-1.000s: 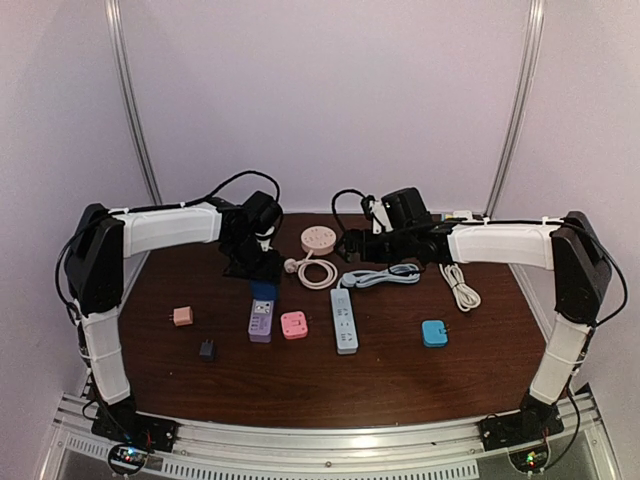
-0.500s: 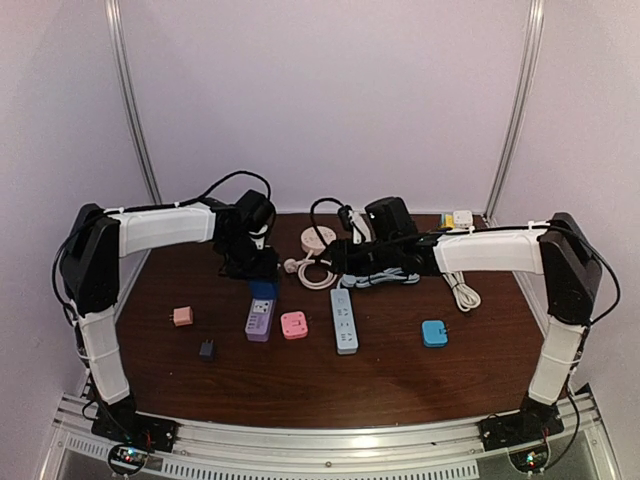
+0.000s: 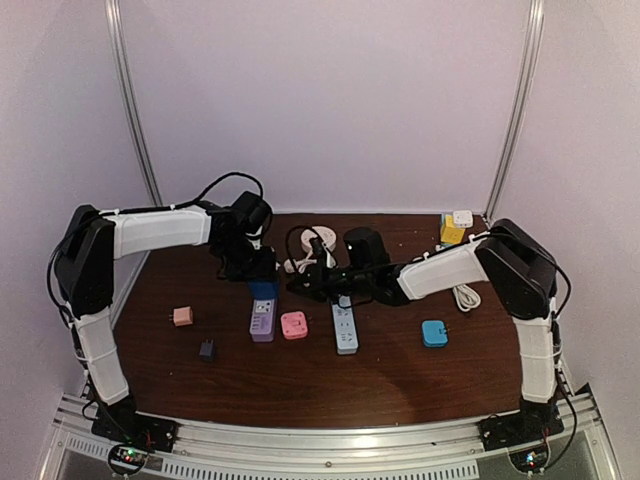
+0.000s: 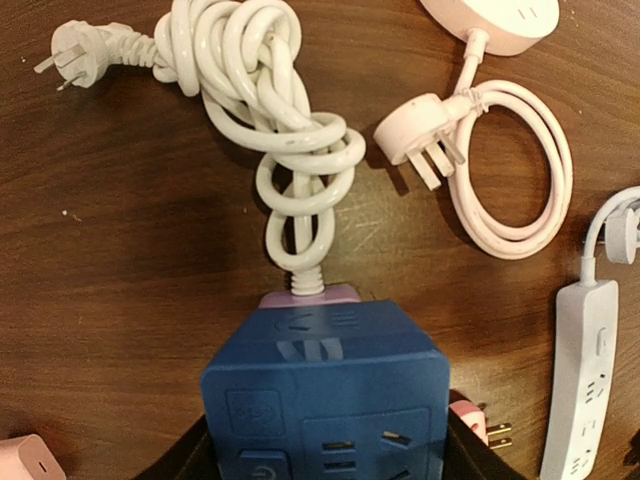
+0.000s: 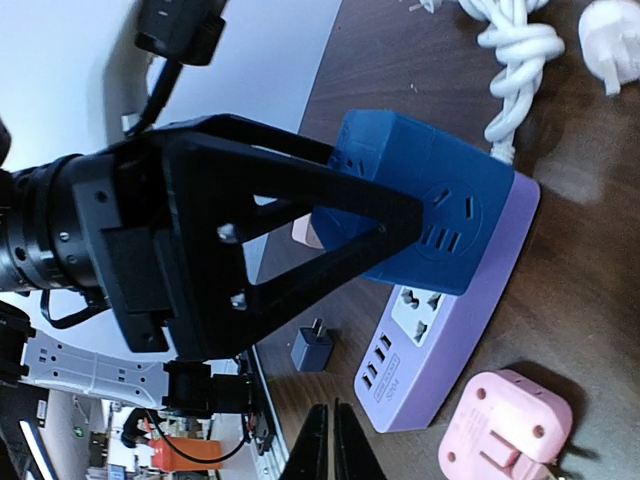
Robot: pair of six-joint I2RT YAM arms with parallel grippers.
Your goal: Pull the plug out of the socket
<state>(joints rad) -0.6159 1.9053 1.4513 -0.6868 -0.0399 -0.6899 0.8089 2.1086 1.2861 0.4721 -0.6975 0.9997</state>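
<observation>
- Progress check: the blue cube adapter [image 5: 420, 200] is sitting plugged into the cord end of the purple power strip [image 5: 440, 350]. Its base is resting flush on the strip's top face, so as far as I can tell the actual pull isn't done yet.
- Left gripper [image 5: 380, 185] is clamping the cube right above the strip, with one black finger pressing on each flank. So the grab part is looking finished to me.
- Right gripper [image 5: 331, 440] is hovering just beside the strip, on the side where the pink square adapter [image 5: 505, 430] is lying. Its fingertips are pinching together with nothing between them, and it isn't touching the strip.
- That's the bit I'm wondering about. Nothing is pinning the strip down, so I'm guessing it's going to lift along with the cube unless the right arm is pressing on the strip's free end first.
- The strip's white cord [image 4: 275, 110] is lying knotted up just beyond the strip's cord end. It's looking loose, so I'm not expecting it to anchor anything.
- What's left, the way I'm reading it: bracing the strip, then pulling the cube straight up off it until the pins are clearing the socket.
</observation>
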